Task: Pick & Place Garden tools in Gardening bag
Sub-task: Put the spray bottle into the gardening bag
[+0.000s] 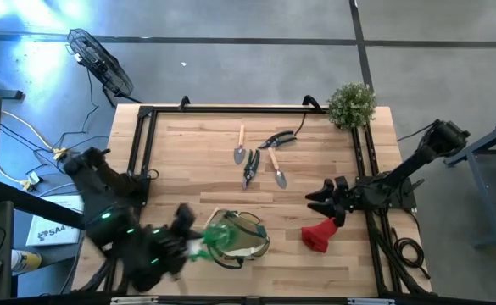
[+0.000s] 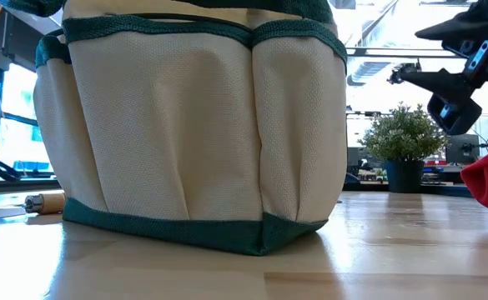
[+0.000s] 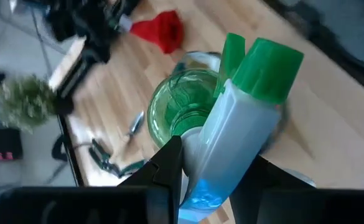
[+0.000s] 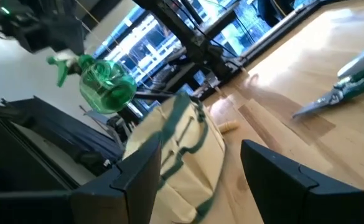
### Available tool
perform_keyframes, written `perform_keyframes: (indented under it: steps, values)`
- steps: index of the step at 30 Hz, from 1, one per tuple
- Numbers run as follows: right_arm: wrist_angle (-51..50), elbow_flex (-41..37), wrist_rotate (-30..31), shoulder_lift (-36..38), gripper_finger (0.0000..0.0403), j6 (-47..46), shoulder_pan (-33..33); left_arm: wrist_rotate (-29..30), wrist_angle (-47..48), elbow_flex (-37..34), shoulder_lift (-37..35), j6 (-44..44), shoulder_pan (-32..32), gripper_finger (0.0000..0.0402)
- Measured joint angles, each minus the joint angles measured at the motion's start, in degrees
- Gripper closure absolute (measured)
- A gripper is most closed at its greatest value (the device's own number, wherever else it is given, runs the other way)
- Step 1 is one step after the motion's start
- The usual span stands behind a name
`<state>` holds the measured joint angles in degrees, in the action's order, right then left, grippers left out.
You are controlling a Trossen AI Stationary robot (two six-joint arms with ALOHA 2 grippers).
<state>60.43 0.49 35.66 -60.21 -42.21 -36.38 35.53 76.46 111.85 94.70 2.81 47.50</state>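
Wooden worktop (image 1: 332,267): your left claw (image 3: 213,171) grips the light, slippery spray bottle (image 3: 231,124) by its neck above the soft bag (image 1: 246,241); right claw (image 1: 320,202) is half open beside the bag.

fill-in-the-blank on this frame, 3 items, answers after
1. The left gripper holds the ____ above the gardening bag.
2. The red cone-shaped piece lies on the table, nearest the ____ gripper.
3. The bushy green plant stands at a ____ of the table.

Answers: spray bottle; right; corner
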Motion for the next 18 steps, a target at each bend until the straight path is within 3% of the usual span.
perform_keyframes:
  steps: [8,18]
  values:
    - [1.5,0.0,-0.5,-7.0,0.019,-5.6,0.0,-13.8,0.5,0.0,3.7,0.0,-7.5,0.0319]
    - [3.2,4.7,-3.7,-13.9,0.019,-1.2,0.0,-17.2,3.7,0.0,5.7,-0.4,-9.3,0.0319]
